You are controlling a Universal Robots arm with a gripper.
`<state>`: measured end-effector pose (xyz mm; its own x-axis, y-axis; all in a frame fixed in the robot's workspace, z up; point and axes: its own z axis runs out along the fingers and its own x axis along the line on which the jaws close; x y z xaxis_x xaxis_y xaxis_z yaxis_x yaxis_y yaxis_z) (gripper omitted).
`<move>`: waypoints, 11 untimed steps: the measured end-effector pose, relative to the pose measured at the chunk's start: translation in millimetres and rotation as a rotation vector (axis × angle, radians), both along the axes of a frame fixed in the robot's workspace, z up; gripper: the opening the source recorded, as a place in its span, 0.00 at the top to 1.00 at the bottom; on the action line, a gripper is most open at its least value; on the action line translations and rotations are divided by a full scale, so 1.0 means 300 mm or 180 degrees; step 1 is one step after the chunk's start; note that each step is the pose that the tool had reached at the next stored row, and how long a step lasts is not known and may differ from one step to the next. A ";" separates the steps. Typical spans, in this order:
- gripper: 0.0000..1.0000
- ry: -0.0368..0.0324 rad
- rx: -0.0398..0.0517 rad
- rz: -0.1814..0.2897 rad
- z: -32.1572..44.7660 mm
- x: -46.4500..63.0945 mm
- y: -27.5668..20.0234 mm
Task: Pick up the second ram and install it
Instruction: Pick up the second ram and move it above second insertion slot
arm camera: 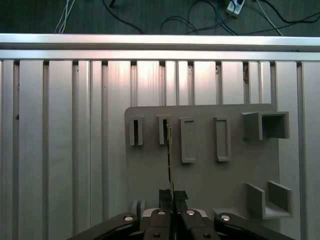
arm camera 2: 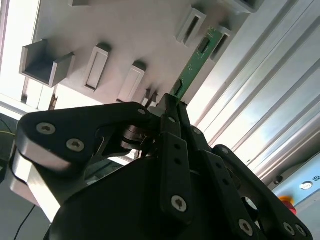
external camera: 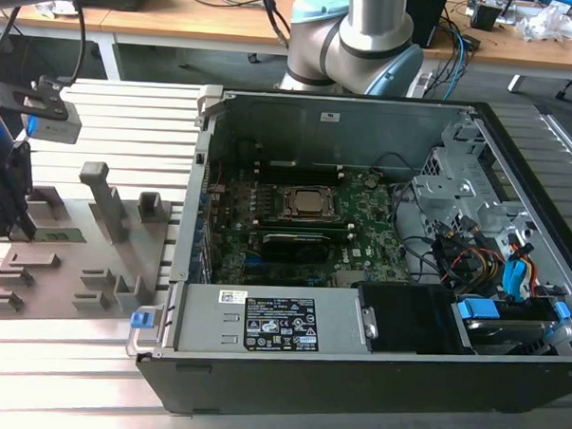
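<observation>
The arm (external camera: 375, 28) is a silvery tube with pale blue joint caps. Its gripper (arm camera 2: 172, 107) is matte black, built of flat linked bars fastened with silver screws.

Matt black hand (arm camera 2: 171, 102), smooth green second ram (arm camera 2: 196, 60), grey plastic fixture plate (arm camera 2: 140, 30)

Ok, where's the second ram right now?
At the exterior view's left, over the grey fixture plate; in the second wrist view the second ram is pinched by the gripper.

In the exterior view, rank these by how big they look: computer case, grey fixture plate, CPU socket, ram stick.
Largest to smallest:
computer case
grey fixture plate
CPU socket
ram stick
The stick shows as a thin green sliver.
</observation>
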<state>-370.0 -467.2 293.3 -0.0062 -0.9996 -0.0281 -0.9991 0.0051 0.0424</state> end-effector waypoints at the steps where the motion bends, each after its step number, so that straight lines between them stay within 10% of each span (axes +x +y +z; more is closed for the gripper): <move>1: 0.86 0.0000 -0.0001 0.0000 0.005 0.000 0.000; 11: 0.86 0.0000 -0.0012 0.0000 0.080 0.000 0.000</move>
<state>-370.0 -467.1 317.2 -0.0063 -0.9997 -0.0243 -0.9991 0.0053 0.0424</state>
